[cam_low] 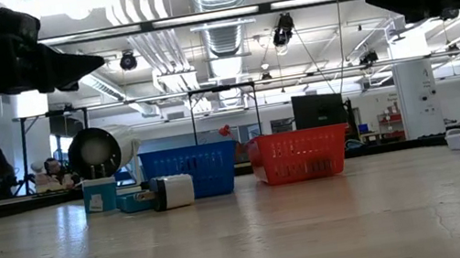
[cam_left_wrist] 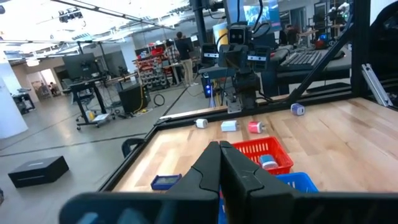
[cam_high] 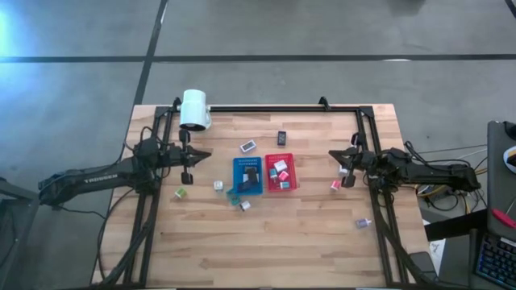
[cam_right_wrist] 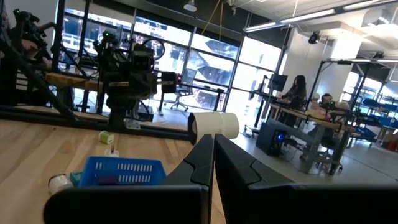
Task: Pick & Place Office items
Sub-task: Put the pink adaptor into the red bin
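The wooden table [cam_high: 266, 242] is seen from above, framed by a dark rail frame [cam_high: 266, 108]. At its 11 o'clock corner a white mug lies on its side. Both arms are parked at mid-height: the left gripper [cam_high: 188, 176] at 9 o'clock of the table centre, the right gripper [cam_high: 347, 179] at 3 o'clock. On each, the fingers are pressed together with nothing between them, as both wrist views confirm.

At the centre two baskets are set side by side and touching, the blue basket [cam_high: 247, 189] at 9 o'clock of the red basket [cam_high: 281, 188]. A few items already lie inside each.

The loose office items are scattered around them. A green-white block [cam_high: 181, 193] lies just at 6 o'clock of the left gripper, one of the nearest pieces for that arm; its long axis cannot be told. A pink-red block [cam_high: 335, 185] lies just at 7 o'clock of the right gripper. There are also a white block [cam_high: 218, 185], a teal clip [cam_high: 234, 196] and a pale block [cam_high: 244, 205] near the blue basket, a blue-and-white block [cam_high: 248, 147] and a black block [cam_high: 281, 138] at 12 o'clock of the baskets, and a small purple-tipped piece [cam_high: 363, 223] at 5 o'clock.

It is judged that the right arm's next move is a short drop toward the item just beside it, after the fingers are parted.
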